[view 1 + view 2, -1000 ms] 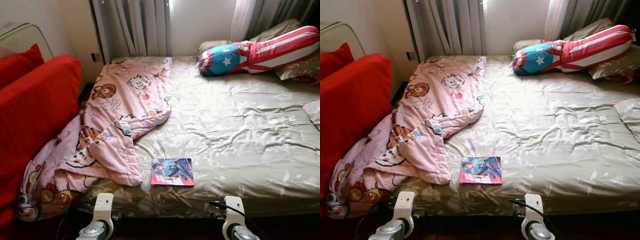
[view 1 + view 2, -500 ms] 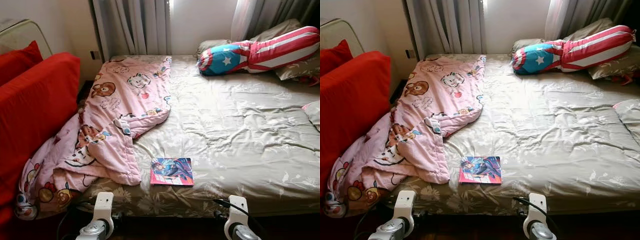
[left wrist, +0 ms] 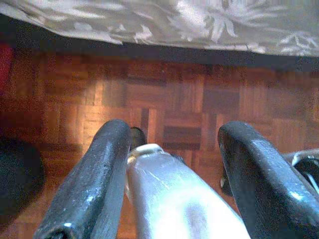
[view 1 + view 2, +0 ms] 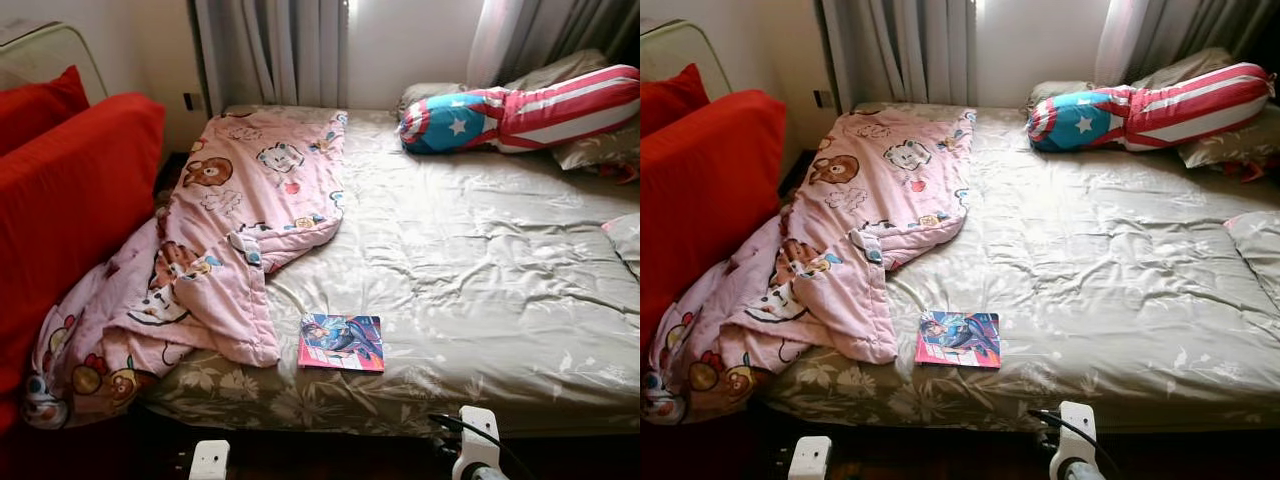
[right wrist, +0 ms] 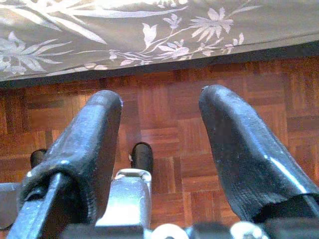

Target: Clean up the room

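Cut off by frame edges: red sofa, right-hand pillow, both arms low down. Book cover print too small to read.

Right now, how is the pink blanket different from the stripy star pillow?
The pink cartoon blanket lies crumpled along the bed's left side and spills over the edge; the star-and-stripes pillow sits plump at the head. The blanket shows cartoon animals; the pillow has red-and-white stripes and a blue end with a white star. Both rest on the bed's olive floral cover.

Home bedroom: bed, pink quilt, curtains.
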Robot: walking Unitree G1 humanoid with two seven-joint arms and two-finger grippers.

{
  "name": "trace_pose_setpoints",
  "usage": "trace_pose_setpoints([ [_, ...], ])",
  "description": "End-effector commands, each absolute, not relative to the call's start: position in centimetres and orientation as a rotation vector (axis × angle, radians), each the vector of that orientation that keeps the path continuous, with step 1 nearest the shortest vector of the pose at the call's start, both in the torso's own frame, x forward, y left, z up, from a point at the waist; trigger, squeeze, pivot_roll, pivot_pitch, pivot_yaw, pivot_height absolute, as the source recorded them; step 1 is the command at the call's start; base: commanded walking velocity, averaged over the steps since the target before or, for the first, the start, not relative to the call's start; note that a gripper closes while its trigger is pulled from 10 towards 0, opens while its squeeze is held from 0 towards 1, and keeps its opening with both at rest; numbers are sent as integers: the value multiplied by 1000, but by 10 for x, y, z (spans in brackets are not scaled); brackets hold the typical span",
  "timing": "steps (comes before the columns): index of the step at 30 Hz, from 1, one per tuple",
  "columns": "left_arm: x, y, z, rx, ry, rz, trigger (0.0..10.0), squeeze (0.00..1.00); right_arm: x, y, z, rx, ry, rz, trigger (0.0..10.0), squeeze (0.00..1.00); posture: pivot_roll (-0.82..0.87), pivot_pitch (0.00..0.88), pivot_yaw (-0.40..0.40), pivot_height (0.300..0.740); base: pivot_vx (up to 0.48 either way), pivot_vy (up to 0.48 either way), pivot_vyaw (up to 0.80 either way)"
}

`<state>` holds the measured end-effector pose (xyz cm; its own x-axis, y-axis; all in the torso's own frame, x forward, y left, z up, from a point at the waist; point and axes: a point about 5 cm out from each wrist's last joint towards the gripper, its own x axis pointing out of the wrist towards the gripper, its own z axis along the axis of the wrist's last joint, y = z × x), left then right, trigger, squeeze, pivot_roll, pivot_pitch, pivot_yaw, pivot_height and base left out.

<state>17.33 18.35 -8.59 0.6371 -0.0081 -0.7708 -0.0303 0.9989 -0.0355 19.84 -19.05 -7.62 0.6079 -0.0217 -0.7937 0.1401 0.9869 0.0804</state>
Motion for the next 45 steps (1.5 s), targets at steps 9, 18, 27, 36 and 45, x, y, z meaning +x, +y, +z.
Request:
trace_pose_setpoints([
  [9, 171, 188, -86, -45, 882, 28, 10000, 0, 198, -192, -76, 142, 909, -119, 10000, 0, -1, 0, -43, 740, 0, 0, 0],
  [18, 175, 193, -84, -28, 878, 31, 10000, 0, 202, -187, -74, 145, 881, -102, 10000, 0, -10, 0, -29, 740, 0, 0, 0],
  [27, 176, 190, -84, -34, 883, 32, 10000, 0, 205, -187, -72, 113, 886, -67, 10000, 0, -12, 0, -34, 740, 0, 0, 583],
  [36, 178, 189, -84, -34, 879, 30, 10000, 0, 207, -187, -72, 109, 884, -62, 10000, 0, -8, 0, -41, 740, 0, 0, 49],
  [45, 178, 191, -84, -31, 883, 43, 10000, 0, 208, -188, -71, 85, 885, -41, 10000, 0, -11, 0, -40, 740, 0, 0, 0],
])
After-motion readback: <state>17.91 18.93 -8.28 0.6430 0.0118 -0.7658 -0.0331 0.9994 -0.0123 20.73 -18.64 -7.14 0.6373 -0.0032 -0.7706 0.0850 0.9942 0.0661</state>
